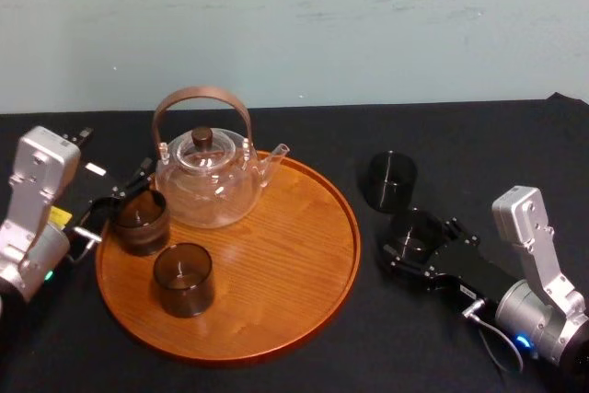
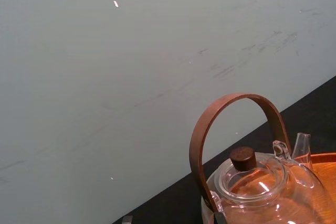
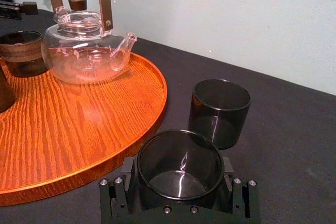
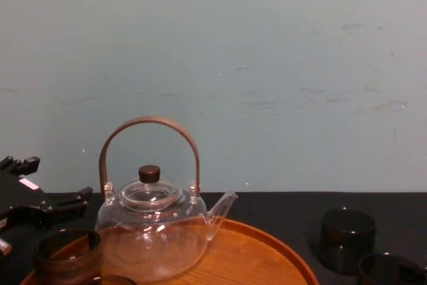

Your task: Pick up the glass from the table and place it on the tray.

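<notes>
Beside the tray [image 1: 293,275], right hand [image 1: 413,240] is open around glass [image 3: 178,162].

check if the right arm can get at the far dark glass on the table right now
Probably not yet: the right gripper is open around the nearer glass, which stands just before the far glass. The left gripper is open at the left edge of the tray.

The tray [image 1: 304,255] is orange-brown with streaky wood grain; the clear teapot [image 1: 207,186] has a brown handle and dark-brown knob. The glass [image 1: 416,225] at the tray's three o'clock, in the open black right gripper [image 1: 410,238], is smoky grey-black. The tabletop [image 1: 479,154] is black, the wall [image 1: 368,25] pale grey-green.
</notes>
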You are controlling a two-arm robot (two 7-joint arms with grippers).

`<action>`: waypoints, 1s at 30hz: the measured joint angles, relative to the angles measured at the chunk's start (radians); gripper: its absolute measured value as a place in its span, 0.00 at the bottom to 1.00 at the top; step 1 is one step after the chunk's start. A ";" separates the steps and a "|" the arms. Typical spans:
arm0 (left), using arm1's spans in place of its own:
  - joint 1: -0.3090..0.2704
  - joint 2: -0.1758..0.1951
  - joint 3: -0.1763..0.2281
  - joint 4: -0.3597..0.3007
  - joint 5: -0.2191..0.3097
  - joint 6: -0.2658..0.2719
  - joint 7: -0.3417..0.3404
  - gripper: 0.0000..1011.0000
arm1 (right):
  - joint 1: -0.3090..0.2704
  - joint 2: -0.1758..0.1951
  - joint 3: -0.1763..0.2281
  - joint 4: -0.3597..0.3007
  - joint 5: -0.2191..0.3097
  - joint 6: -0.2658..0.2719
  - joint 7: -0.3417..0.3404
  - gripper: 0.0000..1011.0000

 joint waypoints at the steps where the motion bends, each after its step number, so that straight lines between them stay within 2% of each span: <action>1: 0.000 0.000 0.000 0.000 0.000 0.000 0.000 0.99 | 0.000 0.000 0.000 0.000 0.000 0.000 0.000 0.99; 16: 0.000 0.000 0.000 0.000 0.000 0.000 0.000 0.99 | -0.001 0.001 0.000 -0.004 0.001 0.000 -0.003 0.99; 22: 0.000 0.000 0.000 0.000 0.000 0.000 0.000 0.99 | -0.002 0.002 0.000 -0.004 0.001 0.000 -0.004 0.90; 30: 0.000 0.000 0.000 0.000 0.000 0.000 0.000 0.99 | -0.002 0.002 0.000 -0.005 0.001 0.001 -0.005 0.90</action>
